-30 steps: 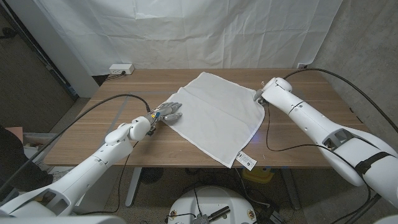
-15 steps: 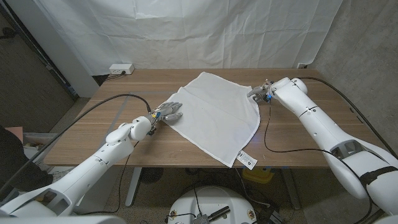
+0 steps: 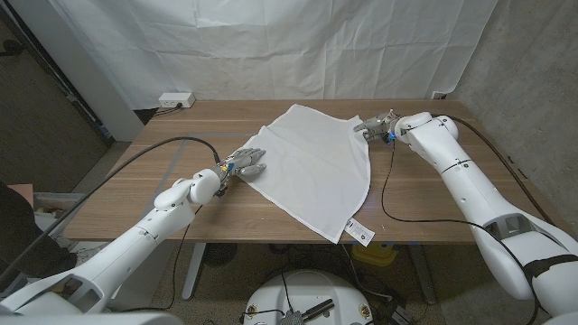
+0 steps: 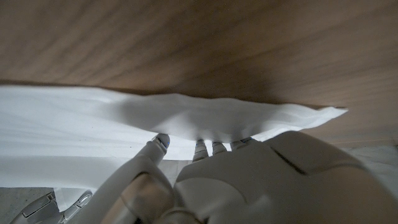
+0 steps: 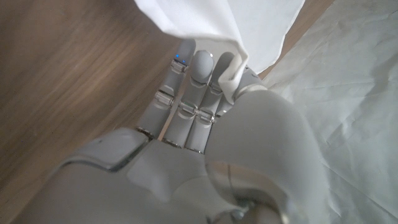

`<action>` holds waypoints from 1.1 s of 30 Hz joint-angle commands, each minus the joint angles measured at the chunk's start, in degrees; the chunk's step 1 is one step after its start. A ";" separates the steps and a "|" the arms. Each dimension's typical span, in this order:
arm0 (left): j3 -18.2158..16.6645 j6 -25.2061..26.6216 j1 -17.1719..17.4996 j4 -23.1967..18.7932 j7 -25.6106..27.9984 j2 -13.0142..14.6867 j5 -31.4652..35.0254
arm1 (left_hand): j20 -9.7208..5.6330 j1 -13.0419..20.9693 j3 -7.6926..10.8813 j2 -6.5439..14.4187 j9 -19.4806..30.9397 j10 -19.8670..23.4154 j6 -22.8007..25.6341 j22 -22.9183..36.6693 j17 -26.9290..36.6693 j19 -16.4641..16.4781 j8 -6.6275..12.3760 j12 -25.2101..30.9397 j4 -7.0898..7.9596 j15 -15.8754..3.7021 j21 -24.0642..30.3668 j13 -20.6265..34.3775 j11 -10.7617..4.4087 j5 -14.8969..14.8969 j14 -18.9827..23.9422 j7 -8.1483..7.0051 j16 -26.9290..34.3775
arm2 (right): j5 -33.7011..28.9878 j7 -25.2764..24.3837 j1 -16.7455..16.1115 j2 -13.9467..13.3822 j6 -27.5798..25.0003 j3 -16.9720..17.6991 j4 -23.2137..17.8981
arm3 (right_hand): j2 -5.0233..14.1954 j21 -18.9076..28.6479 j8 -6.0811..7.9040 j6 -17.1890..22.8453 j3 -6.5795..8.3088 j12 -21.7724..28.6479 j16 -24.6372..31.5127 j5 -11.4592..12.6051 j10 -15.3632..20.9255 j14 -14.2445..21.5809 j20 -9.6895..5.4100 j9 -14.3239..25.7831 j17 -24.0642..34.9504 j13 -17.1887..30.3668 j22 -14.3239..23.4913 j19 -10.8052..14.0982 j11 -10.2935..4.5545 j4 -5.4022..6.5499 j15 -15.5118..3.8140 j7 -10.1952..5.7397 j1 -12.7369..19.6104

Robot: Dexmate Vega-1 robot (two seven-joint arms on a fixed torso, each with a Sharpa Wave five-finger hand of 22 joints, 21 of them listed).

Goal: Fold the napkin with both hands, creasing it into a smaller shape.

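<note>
Napkin point(image 3: 312, 167) spread on the table point(image 3: 181, 135). Right hand point(image 3: 377, 126) pinches its far-right corner; left hand point(image 3: 242, 163) pins its left corner, fingers open. Advice: carry the lifted corner across evenly.

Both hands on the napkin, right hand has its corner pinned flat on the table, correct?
Not quite. The right hand holds its corner of the napkin lifted off the table, not pinned flat; the right wrist view shows cloth gripped in its fingers. The left hand is at the opposite edge.
</note>
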 commanded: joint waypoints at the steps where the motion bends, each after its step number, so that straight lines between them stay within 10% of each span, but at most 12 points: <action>1: -0.27 -0.49 0.10 0.16 0.83 0.07 -0.19 | 6.61 -0.24 0.46 3.01 0.22 0.53 -0.06 0.30 0.27 0.32 0.20 0.58 0.10 -1.04 0.31 0.16 -0.20 0.25 -0.52 -0.39 0.23 | 4.14 5.07 1.22 0.17 -3.58 0.73 -2.84 | -0.10 0.66 -0.43 3.06 0.59 0.29 -0.03 -0.41 0.36 0.96 0.24 0.00 0.62 0.17 0.14 0.24 0.32 0.14 -3.30 3.55 0.92; 33: -2.35 -2.90 2.56 -1.39 4.21 1.21 -1.41 | 7.66 -0.68 0.81 2.68 0.21 0.40 -0.44 0.33 0.28 0.39 0.20 0.63 0.07 -0.23 -0.03 0.16 -0.22 0.19 -0.19 -0.65 0.37 | 10.15 6.33 -1.88 6.27 2.99 5.00 -6.97 | -0.22 3.09 -1.69 3.40 1.35 0.23 -0.32 -1.44 0.65 1.56 0.10 -1.07 4.78 0.35 0.36 -0.39 0.90 0.42 -3.20 4.83 2.20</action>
